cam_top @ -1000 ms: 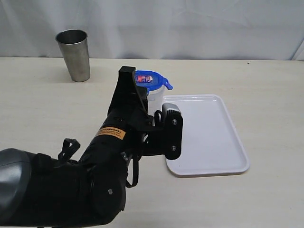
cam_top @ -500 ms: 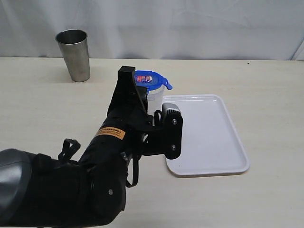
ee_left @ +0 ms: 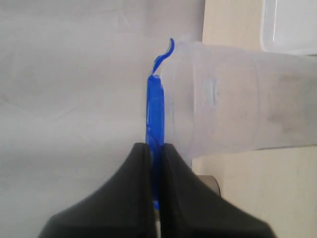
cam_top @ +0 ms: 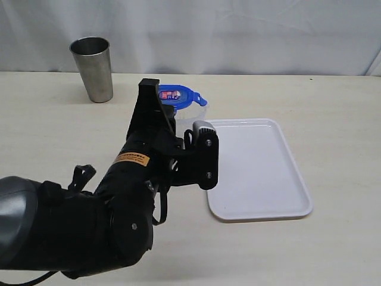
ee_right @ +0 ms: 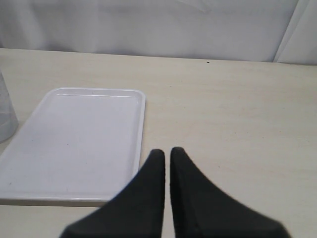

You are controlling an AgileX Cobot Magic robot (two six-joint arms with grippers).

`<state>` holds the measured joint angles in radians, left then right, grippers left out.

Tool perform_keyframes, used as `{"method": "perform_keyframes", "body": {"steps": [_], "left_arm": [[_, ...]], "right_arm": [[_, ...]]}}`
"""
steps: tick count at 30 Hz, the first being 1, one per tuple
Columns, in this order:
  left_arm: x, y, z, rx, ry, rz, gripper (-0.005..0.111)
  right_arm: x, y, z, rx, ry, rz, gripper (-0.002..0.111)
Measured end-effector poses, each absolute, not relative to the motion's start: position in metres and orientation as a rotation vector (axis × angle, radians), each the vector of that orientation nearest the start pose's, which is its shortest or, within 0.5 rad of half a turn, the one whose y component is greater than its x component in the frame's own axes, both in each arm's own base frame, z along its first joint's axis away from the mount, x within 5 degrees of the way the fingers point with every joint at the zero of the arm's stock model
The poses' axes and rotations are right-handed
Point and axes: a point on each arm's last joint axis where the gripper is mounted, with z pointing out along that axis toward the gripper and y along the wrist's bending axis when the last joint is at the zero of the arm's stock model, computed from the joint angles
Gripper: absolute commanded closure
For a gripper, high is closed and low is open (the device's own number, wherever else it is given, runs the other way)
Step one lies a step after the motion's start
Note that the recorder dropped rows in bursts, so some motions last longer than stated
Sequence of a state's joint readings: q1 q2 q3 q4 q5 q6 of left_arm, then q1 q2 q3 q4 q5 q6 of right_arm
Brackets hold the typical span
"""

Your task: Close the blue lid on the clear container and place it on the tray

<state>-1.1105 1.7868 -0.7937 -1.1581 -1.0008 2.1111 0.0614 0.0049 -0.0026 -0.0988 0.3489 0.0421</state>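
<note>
Left wrist view: left pincer (ee_left: 155, 147) clamps the small blue plastic lid (ee_left: 155, 106) on the tall clear container (ee_left: 223, 104); in the exterior view, the outstretched arm (cam_top: 143, 173) mostly hides the container.

The cup (cam_top: 92, 68) is dull brushed metal, the lid (cam_top: 184, 94) glossy blue plastic, the container (ee_left: 233, 99) cloudy clear plastic, the tray (cam_top: 262, 173) smooth white plastic, the table (cam_top: 333, 107) matt pale wood-grain.

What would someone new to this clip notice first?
The bulky black left arm fills the exterior view's lower left, its tool pinched shut on the blue lid at the mouth of the clear container. Right of them lies a white tray, and a steel cup stands at the back left.
</note>
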Motion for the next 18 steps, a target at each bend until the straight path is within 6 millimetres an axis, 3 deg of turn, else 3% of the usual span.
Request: {"method": "perform_keyframes", "body": {"steps": [18], "left_arm": [[0.2071,-0.2621,0.1852,1.448,1.234,0.883,0.107]], "right_arm": [[0.0537,0.0002,0.1825,-0.079,1.831,-0.023,0.104]]}}
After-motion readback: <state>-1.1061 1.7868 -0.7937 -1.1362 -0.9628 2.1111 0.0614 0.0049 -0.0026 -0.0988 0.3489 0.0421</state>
